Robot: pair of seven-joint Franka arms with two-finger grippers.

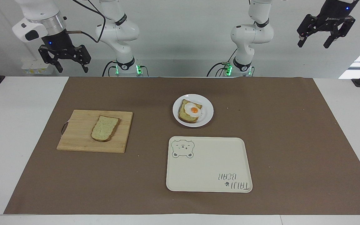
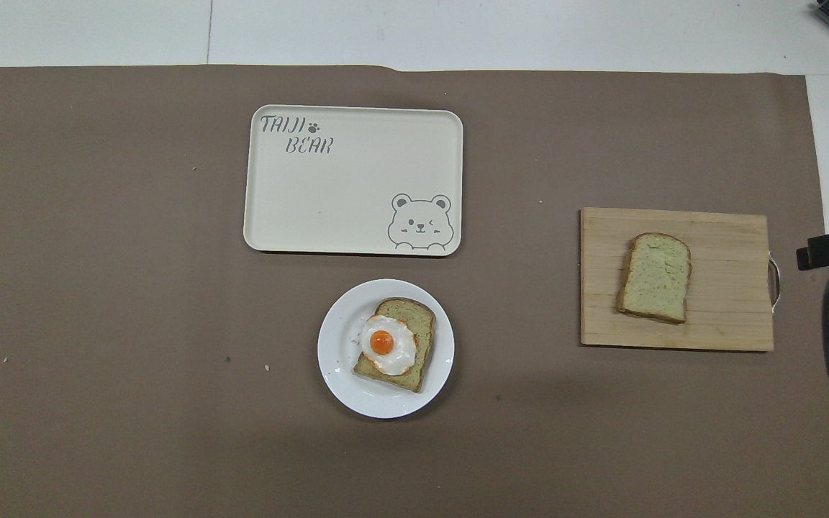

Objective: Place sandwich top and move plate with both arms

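the sandwich top (image 1: 105, 128) lies flat on a wooden cutting board (image 1: 77, 131) toward the right arm's end, well below the raised, released right gripper (image 1: 73, 67). the left gripper (image 1: 313, 42) waits released, high up. the plate (image 1: 207, 107) holds egg-topped bread (image 1: 191, 111), beside the bear tray (image 1: 208, 168).

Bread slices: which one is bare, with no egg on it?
The sandwich top on the wooden cutting board; the other slice sits on the plate under a fried egg.
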